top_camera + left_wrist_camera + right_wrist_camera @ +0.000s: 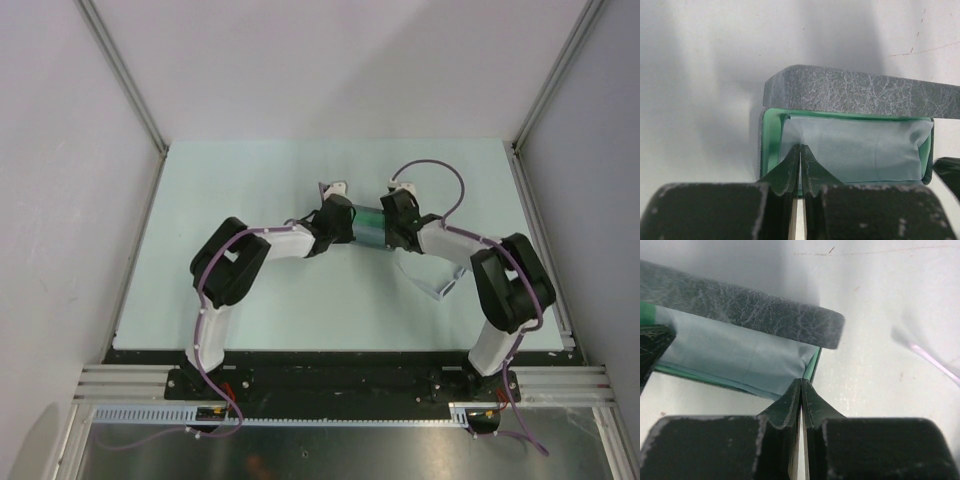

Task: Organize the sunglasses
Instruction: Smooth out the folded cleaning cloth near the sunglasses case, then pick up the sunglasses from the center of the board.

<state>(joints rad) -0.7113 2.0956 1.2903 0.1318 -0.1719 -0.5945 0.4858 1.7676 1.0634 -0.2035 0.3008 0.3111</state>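
- Pincers up close: the left gripper [800, 152] is clenched, its two dark fingers pressed together with only a hairline between them.
- Its tips sit right on the near rim of the grey rectangular felt case [860, 92], towards the left end. I cannot tell whether anything thin is nipped between them.
- Over to the right gripper [801, 386]: clenched just the same, fingers flat against each other.
- Those tips meet the case at its near right corner, where the fabric inside folds up against the wall. Again, I cannot tell if they have caught anything.
- Each wrist view catches a dark bit of the other gripper at the far end of the case.
- Now the case itself: it is open, with its scuffed grey lid raised along the far side.
- Inside, a bright green lining [771, 140] shows around the edges.
- A pale grey-blue cloth [860, 150] lies across the inside and covers most of the floor.
- From above, both arms reach in from either side and meet at the case in the middle of the pale green table [280, 190].
- And the chunky white-framed sunglasses [440, 292]? Out of the case, lying on the table near the right arm's forearm, towards the front right.
- They are apart from both grippers and from the case.
- A thin temple arm of the sunglasses, blurred, shows in the right wrist view.
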